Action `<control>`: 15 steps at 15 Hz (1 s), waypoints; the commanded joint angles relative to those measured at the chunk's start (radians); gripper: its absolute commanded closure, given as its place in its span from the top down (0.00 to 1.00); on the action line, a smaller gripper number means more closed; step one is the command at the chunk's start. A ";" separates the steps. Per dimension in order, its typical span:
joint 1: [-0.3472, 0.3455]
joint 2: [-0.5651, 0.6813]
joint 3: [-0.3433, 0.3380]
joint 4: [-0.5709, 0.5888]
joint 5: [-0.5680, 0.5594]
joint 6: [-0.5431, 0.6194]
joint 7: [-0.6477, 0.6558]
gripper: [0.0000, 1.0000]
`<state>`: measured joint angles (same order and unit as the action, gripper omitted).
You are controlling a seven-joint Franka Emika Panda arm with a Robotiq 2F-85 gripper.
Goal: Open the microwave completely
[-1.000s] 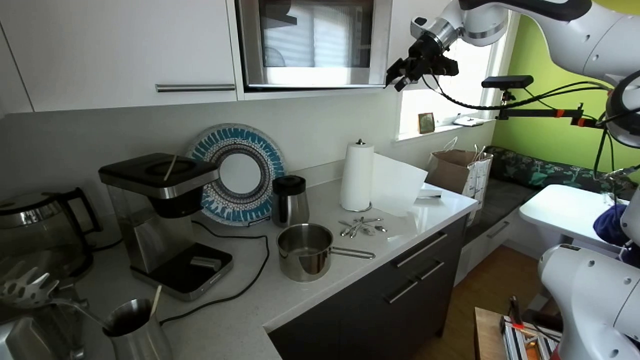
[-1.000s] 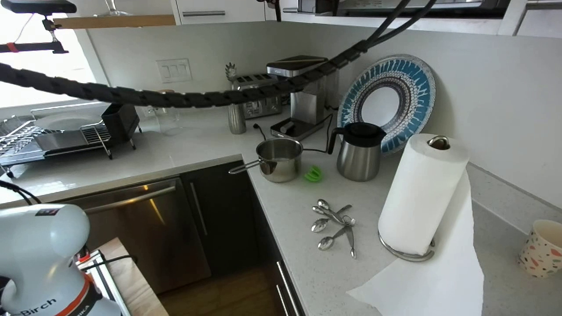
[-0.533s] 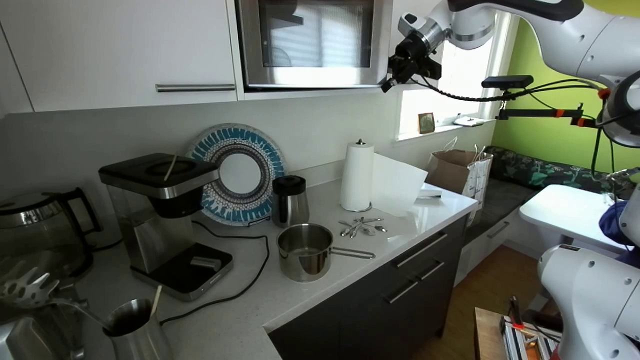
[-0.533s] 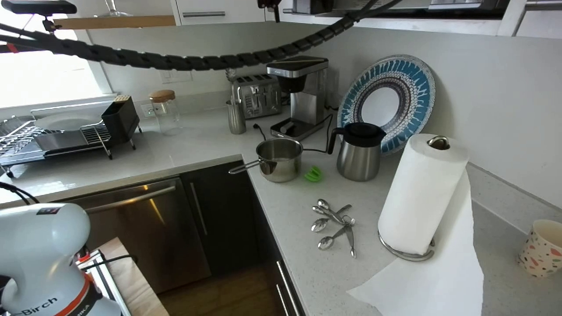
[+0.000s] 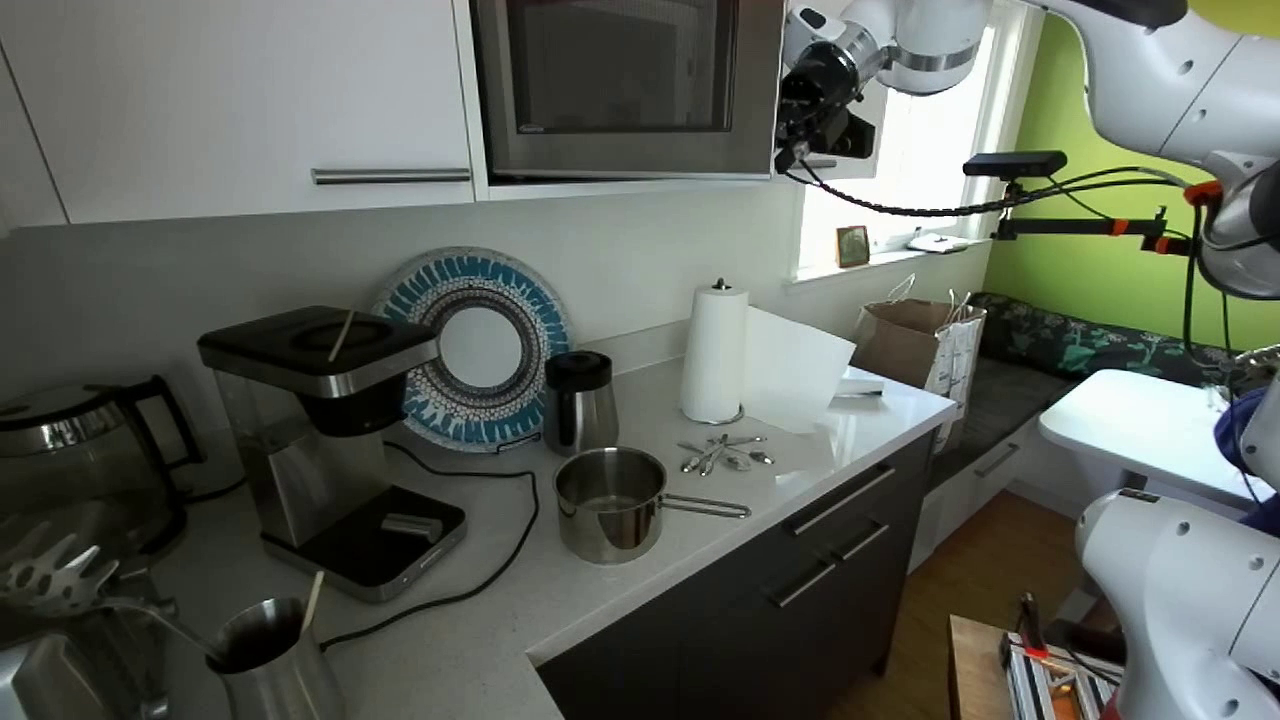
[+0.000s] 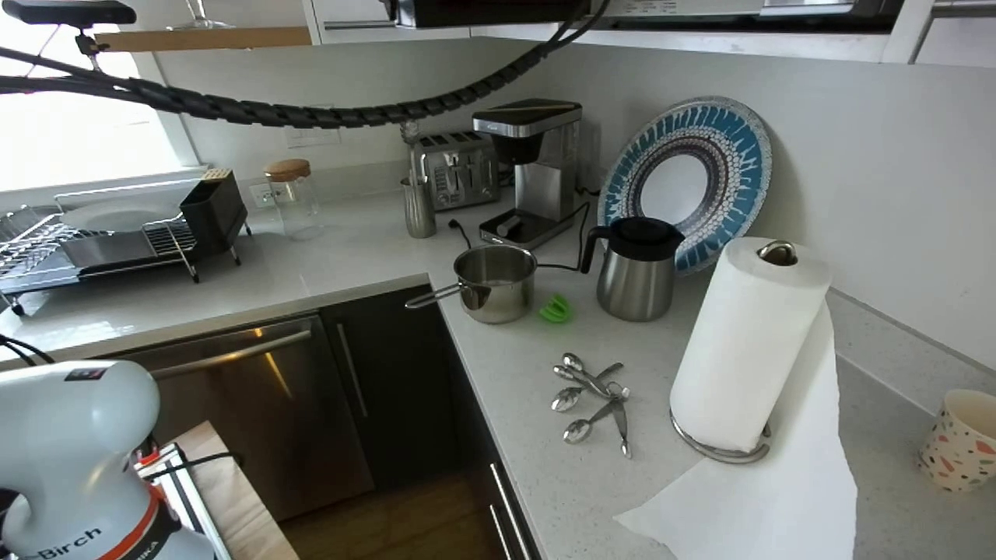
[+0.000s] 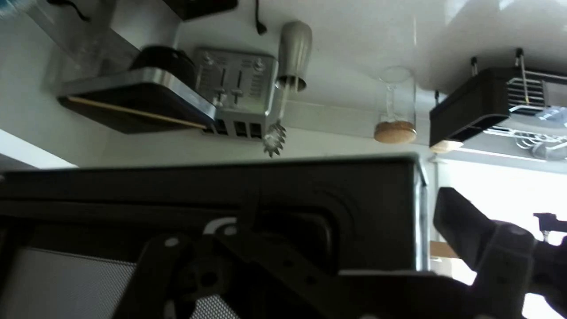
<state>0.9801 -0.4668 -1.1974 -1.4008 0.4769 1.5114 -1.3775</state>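
The stainless-steel microwave sits in the white upper cabinet. Its dark-windowed door (image 5: 620,75) stands ajar at top centre in an exterior view; the microwave's underside (image 6: 692,8) shows at the top edge in an exterior view. The wrist view, upside down, shows the door's dark inner face (image 7: 367,195) and mesh window. My gripper (image 7: 350,208) is open around the door's free edge, one finger over the inner face, the other beyond the edge on the bright side, apart from it. In an exterior view my gripper (image 5: 787,150) is at the door's right edge, its fingertips partly hidden.
The white cabinet door (image 5: 250,100) adjoins the microwave at left. Below stand a coffee machine (image 5: 330,450), a patterned plate (image 5: 540,310), a paper towel roll (image 5: 714,350) and a steel pot (image 5: 610,510). The arm's cable (image 6: 327,115) hangs across an exterior view.
My gripper has moved left to the door's right edge and partly behind it. The door has swung further open; its glass has gone from bright reflections to dark.
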 commanded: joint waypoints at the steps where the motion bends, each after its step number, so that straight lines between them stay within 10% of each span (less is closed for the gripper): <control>1: 0.029 -0.027 0.052 0.001 0.101 -0.086 0.000 1.00; 6: -0.024 0.032 0.081 0.060 0.193 -0.215 0.037 1.00; 15: -0.499 0.099 0.249 0.120 0.054 -0.240 0.163 1.00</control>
<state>0.6380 -0.3971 -1.0079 -1.2804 0.5788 1.3003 -1.2298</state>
